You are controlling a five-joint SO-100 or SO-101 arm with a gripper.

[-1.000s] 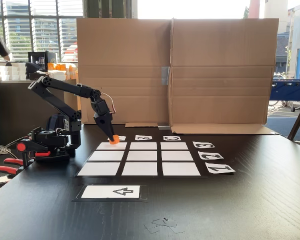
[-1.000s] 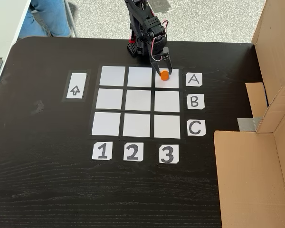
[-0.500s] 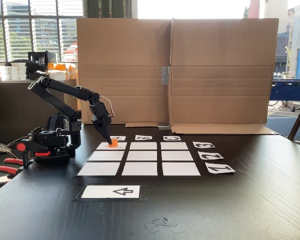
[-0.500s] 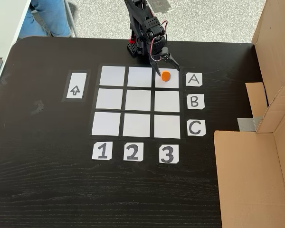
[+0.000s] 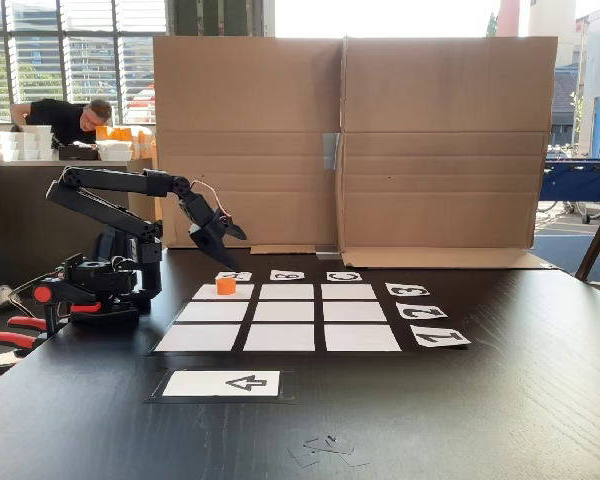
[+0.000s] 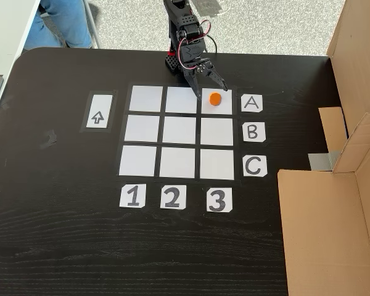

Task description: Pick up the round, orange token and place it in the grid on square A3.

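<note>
While the token (image 6: pixel 215 98) stands upright on square A3 (image 6: pixel 222 108), well within its edges, we see the tool (image 6: pixel 208 83) spread apart, lifted clear above it.

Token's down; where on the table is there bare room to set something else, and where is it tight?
Free: the eight white cells of the grid besides the token cell, and the dark table below the number labels and left of the arrow card. Crowded: the corner cell by label A, with the open gripper above it.
</note>
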